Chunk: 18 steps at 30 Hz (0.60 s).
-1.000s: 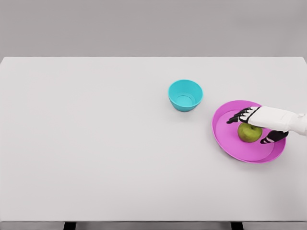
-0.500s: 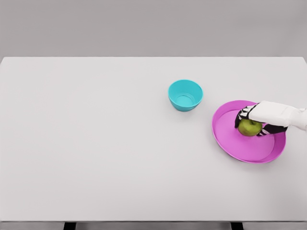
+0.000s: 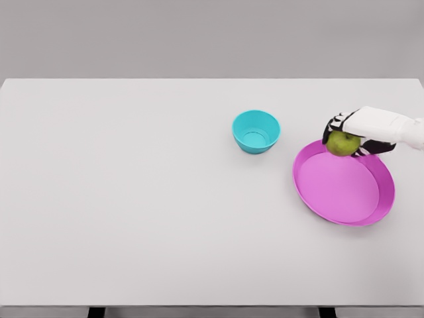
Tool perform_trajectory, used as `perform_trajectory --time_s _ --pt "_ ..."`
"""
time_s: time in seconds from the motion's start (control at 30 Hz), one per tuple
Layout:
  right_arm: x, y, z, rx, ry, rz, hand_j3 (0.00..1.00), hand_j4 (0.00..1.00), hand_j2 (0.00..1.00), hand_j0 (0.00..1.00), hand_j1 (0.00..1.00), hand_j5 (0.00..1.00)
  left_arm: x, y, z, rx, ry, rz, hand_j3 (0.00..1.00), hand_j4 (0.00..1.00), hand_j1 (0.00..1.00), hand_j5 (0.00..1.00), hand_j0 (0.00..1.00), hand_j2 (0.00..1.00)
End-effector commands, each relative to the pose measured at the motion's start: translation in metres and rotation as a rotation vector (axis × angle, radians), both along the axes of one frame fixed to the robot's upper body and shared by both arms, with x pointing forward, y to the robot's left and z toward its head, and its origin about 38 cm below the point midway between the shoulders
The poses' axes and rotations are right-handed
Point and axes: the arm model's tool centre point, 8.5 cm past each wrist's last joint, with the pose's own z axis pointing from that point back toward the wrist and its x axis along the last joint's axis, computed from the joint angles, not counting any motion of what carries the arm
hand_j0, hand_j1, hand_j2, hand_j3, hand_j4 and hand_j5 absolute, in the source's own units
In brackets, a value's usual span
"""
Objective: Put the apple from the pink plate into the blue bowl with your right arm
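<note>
apple: the green apple (image 3: 342,143) sits in the grasp of the right hand (image 3: 358,134), above the far rim of the pink plate, near the desk's right edge.
right hand: it comes in from the right edge of the picture, its white back turned up; the dark fingers (image 3: 333,126) curl over the apple's far and left side and the thumb closes under its near right side, so the fruit is pinched between them.
contact: the apple shows in front of the plate's far rim; whether it touches the rim or hangs clear of it cannot be told from this view.
pink plate: the pink plate (image 3: 311,189) lies just below and in front of the hand, close to the desk's right edge, about midway between far and near edges; its floor shows bare pink.
blue bowl: the blue bowl (image 3: 256,132) stands upright to the left of the hand and the plate, apart from both, toward the far side of the desk and right of its middle; its inside shows only blue.
path between: only bare desk top lies between the apple and the bowl.
desk: the white desk (image 3: 132,199) spreads wide to the left.
</note>
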Motion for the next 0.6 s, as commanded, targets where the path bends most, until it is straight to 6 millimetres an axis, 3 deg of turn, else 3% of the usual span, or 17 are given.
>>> perform_trajectory --time_s 0.0,0.57 --pt "0.004 0.002 -0.005 0.021 0.008 -0.010 0.43 0.43 0.43 0.43 0.43 0.43 0.000 0.000 0.000 0.000 0.000 0.000 1.00 1.00 1.00 1.00 1.00 1.00" --pt "0.042 0.050 0.004 0.103 -0.048 0.020 0.43 0.43 0.43 0.43 0.43 0.43 0.001 0.000 0.000 0.000 -0.002 0.000 1.00 1.00 1.00 1.00 1.00 1.00"
